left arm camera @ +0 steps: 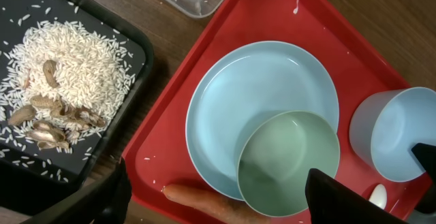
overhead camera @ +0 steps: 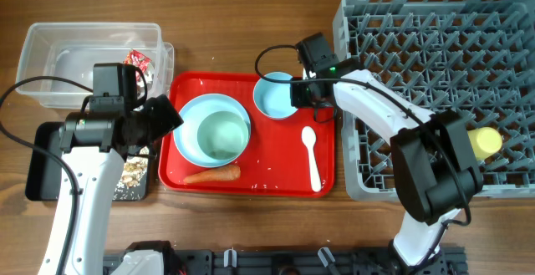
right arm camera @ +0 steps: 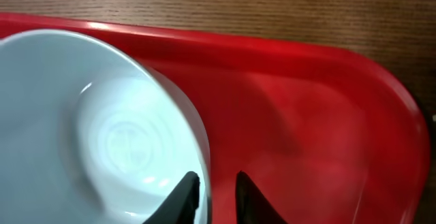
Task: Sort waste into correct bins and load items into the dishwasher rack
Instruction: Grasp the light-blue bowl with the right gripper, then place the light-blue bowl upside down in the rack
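Observation:
My left gripper (overhead camera: 165, 116) is open and empty, hovering over the left end of the red tray. In the left wrist view its fingers (left arm camera: 218, 200) flank the orange carrot (left arm camera: 204, 202) and the front of the light blue plate (left arm camera: 225, 94), which holds a pale bowl (left arm camera: 286, 163). My right gripper (overhead camera: 303, 93) is closing on the right rim of a second pale blue bowl (overhead camera: 274, 95), one finger inside and one outside (right arm camera: 216, 193). The white spoon (overhead camera: 311, 154) lies on the tray. The yellow cup (overhead camera: 485, 144) sits in the grey rack (overhead camera: 435, 49).
The clear tub (overhead camera: 50, 45) at the back left holds the red wrapper (overhead camera: 138, 59). The black tray (overhead camera: 40, 175) at the left holds rice and brown scraps (left arm camera: 51, 108). The red serving tray (overhead camera: 259, 170) lies between the bins and the rack. No tissue shows.

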`<state>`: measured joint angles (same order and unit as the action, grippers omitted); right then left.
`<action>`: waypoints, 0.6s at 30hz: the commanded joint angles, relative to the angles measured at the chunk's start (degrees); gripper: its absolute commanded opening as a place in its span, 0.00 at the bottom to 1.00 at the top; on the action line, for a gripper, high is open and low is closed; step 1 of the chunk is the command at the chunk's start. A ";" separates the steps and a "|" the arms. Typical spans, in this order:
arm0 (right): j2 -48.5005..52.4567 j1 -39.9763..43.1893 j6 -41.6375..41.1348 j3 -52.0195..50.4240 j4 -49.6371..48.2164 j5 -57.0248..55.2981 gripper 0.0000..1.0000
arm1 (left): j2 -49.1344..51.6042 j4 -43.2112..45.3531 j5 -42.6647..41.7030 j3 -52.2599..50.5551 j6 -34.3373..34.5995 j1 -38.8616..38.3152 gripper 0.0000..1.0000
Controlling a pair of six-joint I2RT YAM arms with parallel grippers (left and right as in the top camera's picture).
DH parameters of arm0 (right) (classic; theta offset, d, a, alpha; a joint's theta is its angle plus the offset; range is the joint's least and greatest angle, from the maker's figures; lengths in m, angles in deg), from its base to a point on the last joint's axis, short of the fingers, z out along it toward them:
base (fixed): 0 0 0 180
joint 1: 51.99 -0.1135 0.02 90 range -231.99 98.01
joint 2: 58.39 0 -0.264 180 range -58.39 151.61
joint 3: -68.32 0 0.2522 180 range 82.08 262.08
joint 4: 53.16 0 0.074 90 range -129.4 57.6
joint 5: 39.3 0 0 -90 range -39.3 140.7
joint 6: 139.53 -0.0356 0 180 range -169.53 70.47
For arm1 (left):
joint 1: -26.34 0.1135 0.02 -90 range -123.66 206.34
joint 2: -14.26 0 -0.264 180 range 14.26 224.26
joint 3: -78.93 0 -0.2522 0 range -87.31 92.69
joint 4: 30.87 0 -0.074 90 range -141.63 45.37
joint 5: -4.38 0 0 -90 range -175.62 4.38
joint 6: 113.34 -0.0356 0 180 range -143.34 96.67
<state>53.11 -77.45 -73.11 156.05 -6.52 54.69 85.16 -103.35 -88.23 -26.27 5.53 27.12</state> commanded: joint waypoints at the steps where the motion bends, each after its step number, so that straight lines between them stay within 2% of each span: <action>1: 0.48 -0.15 -1.09 0.31 -0.02 -0.52 0.04 | -0.83 0.09 0.74 0.33 0.55 0.24 0.83; 5: -1.16 -0.07 -0.42 0.57 2.89 -0.57 0.04 | -0.83 -0.07 0.74 0.33 0.55 0.26 0.83; 9: -12.20 1.51 4.66 2.21 5.70 -7.23 0.04 | -0.83 -0.07 0.74 0.33 0.55 0.24 0.84; 13: -26.43 6.19 12.87 2.21 1.33 -30.27 0.04 | -0.83 -0.02 0.76 0.33 0.57 0.24 0.84; 15: -30.23 10.23 21.03 2.21 -3.41 -42.12 0.04 | -0.83 0.11 0.76 0.33 0.55 0.26 0.84; 18: -29.90 18.34 24.26 2.19 -8.79 -57.46 0.04 | -0.83 0.13 0.76 0.33 0.55 0.26 0.83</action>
<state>21.64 -63.76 -54.24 158.30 -13.69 14.08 85.16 -103.35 -88.23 -26.29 5.53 27.12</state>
